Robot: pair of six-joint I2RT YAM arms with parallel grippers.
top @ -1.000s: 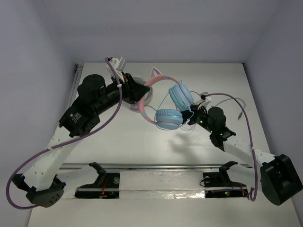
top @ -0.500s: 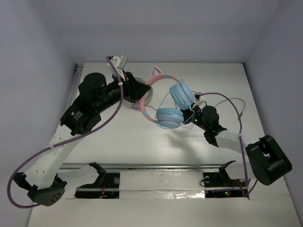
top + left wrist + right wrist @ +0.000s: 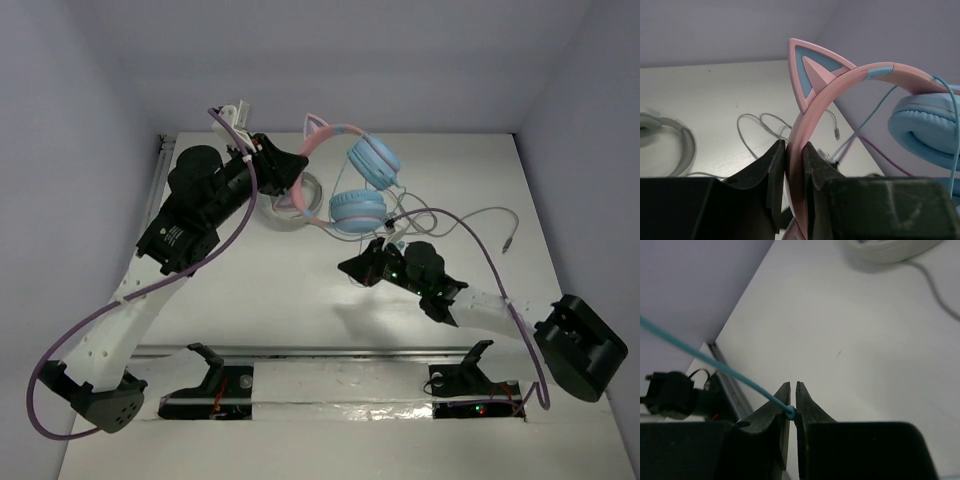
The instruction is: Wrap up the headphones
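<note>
Your left gripper (image 3: 297,180) is clamped on the pink headband of the headphones (image 3: 350,185), seen from above. It appears to hold them lifted over the far middle of the table (image 3: 250,300), with both light-blue ear cups hanging to the right of the band. That grip likely serves as an anchor, so the body stays put while the lead is handled. Your right gripper (image 3: 352,267) sits nearer to you, just below the lower ear cup and pointing left. The thin cable (image 3: 492,211) trails in a loose curve to the right, its plug lying on the table. A grey-white headset (image 3: 283,215) lies partly under the left gripper.

From the left wrist, both fingers press flat against the two faces of the headband (image 3: 840,85), just below a cat ear (image 3: 812,70). One ear cup (image 3: 925,130) fills the right edge.

From the right wrist, the jaws are closed nearly together on a thin teal strand of the cable, pinched right at the tips. The strand runs taut up and to the left, out of frame. Pinching it there probably gives you a controlled length to lead around the headphones. The cable already loops over the headband by an ear cup.
</note>
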